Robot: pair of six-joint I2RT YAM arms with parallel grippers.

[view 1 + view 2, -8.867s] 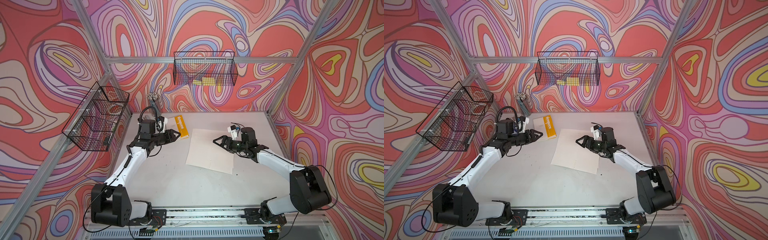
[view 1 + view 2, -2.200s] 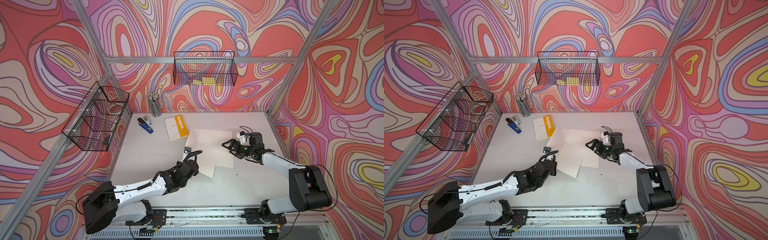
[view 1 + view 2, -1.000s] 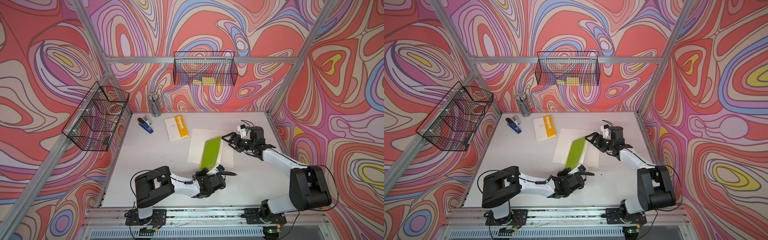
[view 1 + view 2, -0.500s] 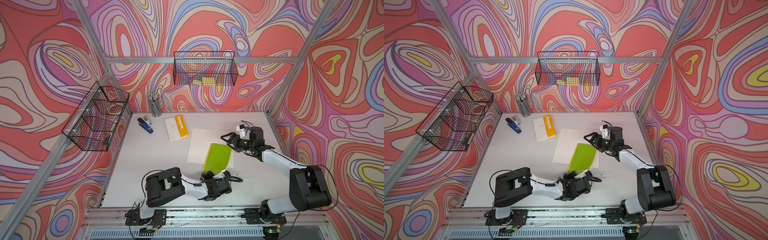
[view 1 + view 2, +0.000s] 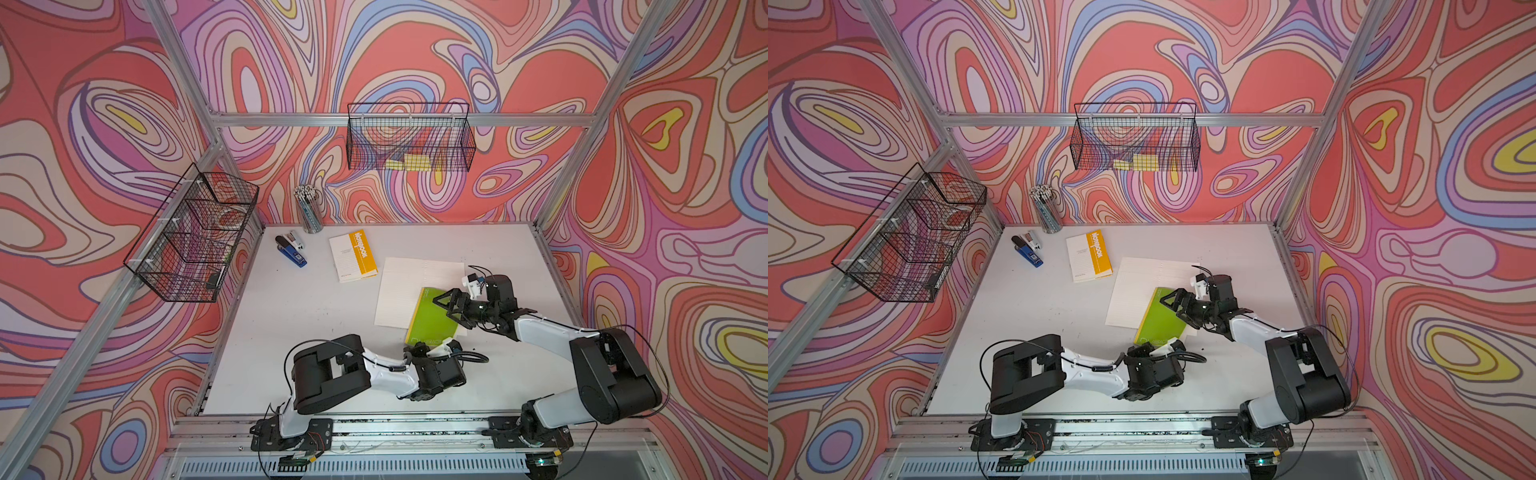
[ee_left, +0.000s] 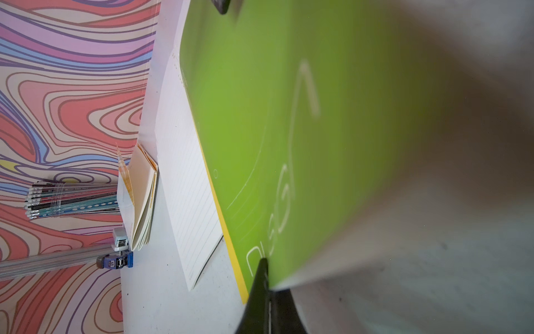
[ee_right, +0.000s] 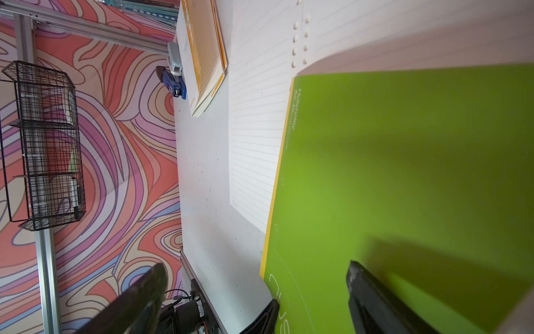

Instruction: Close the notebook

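In left wrist view, left gripper (image 6: 265, 271) pinching notebook (image 6: 289, 130), elsewhere right gripper (image 7: 255, 271) spread

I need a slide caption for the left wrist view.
Left gripper pinches the edge of the green cover beside lined pages.

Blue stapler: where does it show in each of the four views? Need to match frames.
In a top view: blue stapler at the table's far side, left of the orange-and-white paper notebook.
In a top view: stapler likewise, left of that notebook.
Left wrist: stapler just off the notebook's fanned page edges.
Right wrist: stapler beside the notebook, near the wall.
Shared landmark: that notebook, next to the stapler everywhere.
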